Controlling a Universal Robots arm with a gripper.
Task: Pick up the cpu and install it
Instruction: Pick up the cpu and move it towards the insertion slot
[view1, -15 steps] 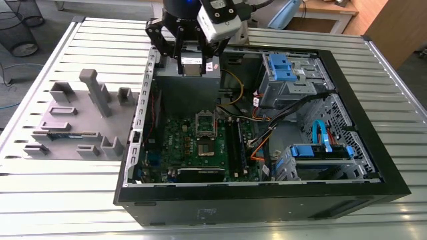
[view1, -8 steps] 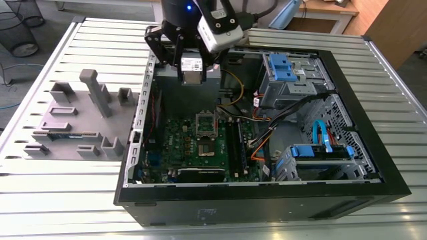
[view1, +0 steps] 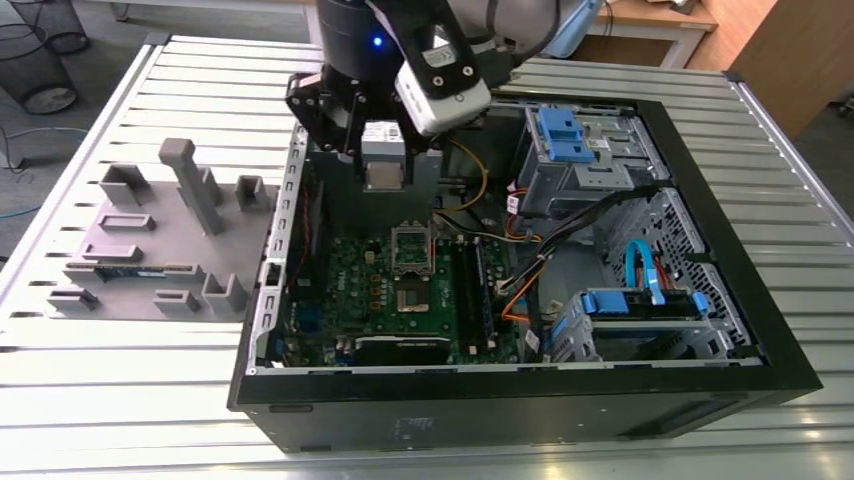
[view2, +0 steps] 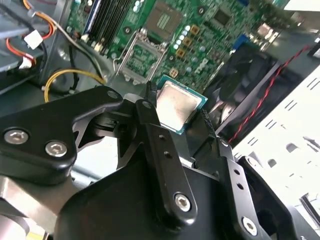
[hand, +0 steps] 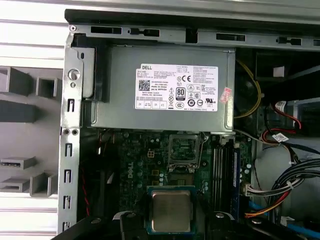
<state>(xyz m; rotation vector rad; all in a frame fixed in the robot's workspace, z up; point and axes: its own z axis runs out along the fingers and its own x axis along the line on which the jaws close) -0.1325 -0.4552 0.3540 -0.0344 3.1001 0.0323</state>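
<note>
cpu (view2: 179, 106) is up in the air, clamped by two opposite edges between the black fingers (view2: 152, 125) of the gripper (view2: 178, 108), with its silver lid showing in both wrist views. The gripped edges are tucked behind the fingers, and in the first wrist view the chip's near edge gets cut off by the frame. Arm points pretty much straight down over the power-supply end of the open pc case (view1: 534, 410). That puts the chip above the motherboard (view1: 400, 290), short of the open socket (hand: 184, 150). The power supply (hand: 120, 85) has a white label (hand: 177, 87) full of small print and marks.
</note>
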